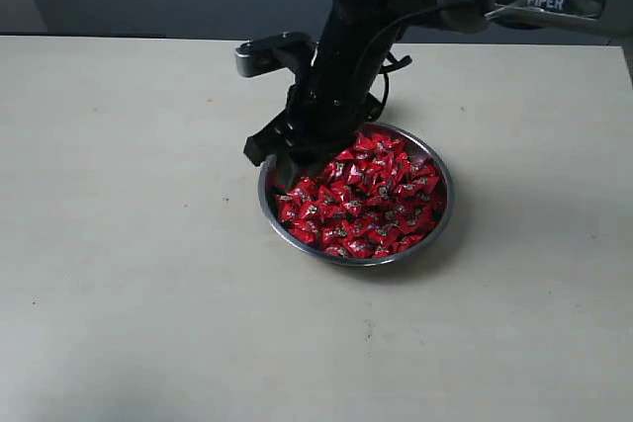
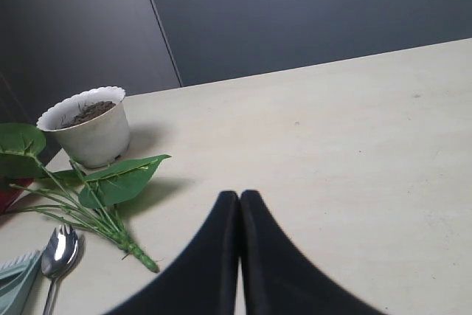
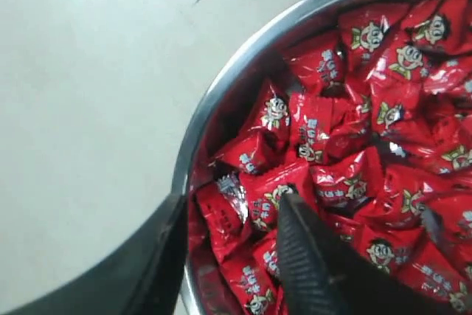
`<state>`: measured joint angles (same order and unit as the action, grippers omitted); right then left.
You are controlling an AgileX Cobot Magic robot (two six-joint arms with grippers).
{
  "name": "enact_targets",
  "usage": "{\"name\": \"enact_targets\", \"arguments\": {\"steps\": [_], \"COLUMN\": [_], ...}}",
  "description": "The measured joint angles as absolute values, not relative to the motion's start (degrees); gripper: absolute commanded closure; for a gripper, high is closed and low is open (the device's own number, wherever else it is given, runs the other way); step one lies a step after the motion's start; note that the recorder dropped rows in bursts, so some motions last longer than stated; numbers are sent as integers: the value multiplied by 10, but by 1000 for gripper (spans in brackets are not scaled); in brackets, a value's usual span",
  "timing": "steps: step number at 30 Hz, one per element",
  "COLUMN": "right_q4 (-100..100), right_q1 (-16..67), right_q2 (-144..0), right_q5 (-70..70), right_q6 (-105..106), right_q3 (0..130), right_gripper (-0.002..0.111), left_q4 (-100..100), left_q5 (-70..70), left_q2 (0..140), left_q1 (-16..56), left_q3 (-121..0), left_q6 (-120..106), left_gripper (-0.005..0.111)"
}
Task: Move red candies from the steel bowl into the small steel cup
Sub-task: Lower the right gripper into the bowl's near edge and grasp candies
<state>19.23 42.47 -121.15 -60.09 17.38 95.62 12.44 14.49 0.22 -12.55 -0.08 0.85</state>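
Exterior view: right end effector [image 1: 284,160] hides steel bowl [image 1: 361,262] rim.

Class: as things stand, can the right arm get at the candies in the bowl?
Likely yes: its open end effector hangs over the candies in the bowl, nothing between; the rim may catch one finger.

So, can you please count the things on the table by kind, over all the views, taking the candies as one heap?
steel bowl: 1
heap of red candies, in the bowl: 1
white pot: 1
leafy green stem: 1
spoon: 1
Total: 5, leaving out the bits cut off at the edge of the left wrist view.
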Motion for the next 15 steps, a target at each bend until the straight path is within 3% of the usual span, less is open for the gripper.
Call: {"name": "enact_targets", "arguments": {"steps": [14, 15], "right_q4": [156, 156], "right_q1": [429, 429], "right_q2": [-1268, -1272], "right_q5": [-603, -605], "right_q6": [177, 177], "right_q3": [954, 954], "right_gripper": [69, 74], "left_q4": [124, 124], "left_q5": [145, 145], "left_q2": [2, 2], "left_q1": [-125, -125], "left_q3": [-1, -1], "left_q6": [9, 9], "left_gripper": [106, 106]}}
